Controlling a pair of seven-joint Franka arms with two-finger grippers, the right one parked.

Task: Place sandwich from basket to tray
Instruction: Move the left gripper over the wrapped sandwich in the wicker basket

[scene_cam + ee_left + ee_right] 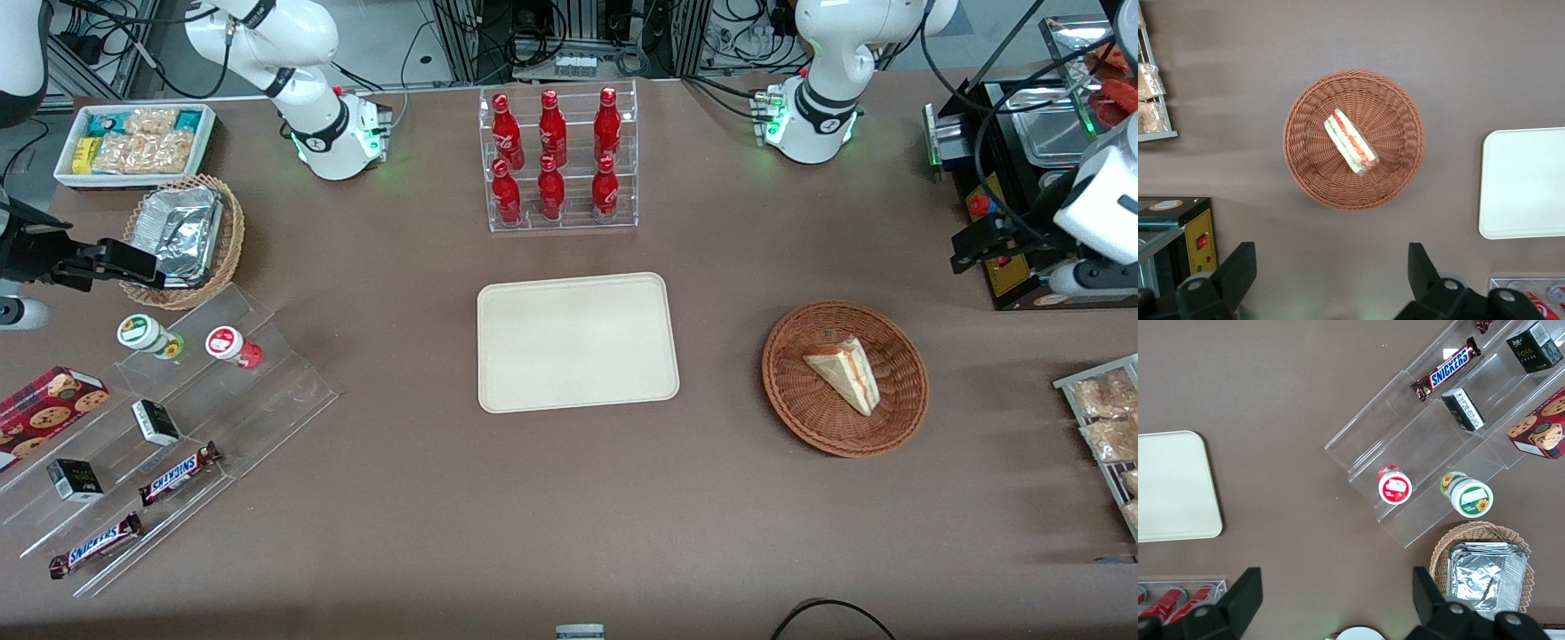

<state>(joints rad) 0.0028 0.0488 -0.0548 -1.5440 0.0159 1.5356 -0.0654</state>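
The sandwich (845,373) (1350,142), a pale wedge with red, orange and green layers along its cut edge, lies in the middle of the round reddish-brown wicker basket (800,404) (1311,160). The cream tray (578,342) (1525,183) lies flat and bare at the table's centre, beside the basket toward the parked arm's end. My gripper (967,249) (1330,252) hangs high over the table, farther from the front camera than the basket and close to the black appliance. It is open, fingers wide apart, nothing between them.
A clear rack of red bottles (556,160) stands farther from the front camera than the tray. A black appliance (1022,178) and a wire rack of packets (1107,427) sit at the working arm's end. A stepped acrylic stand (160,418), foil-container basket (182,236) and white snack bin (133,142) occupy the parked arm's end.
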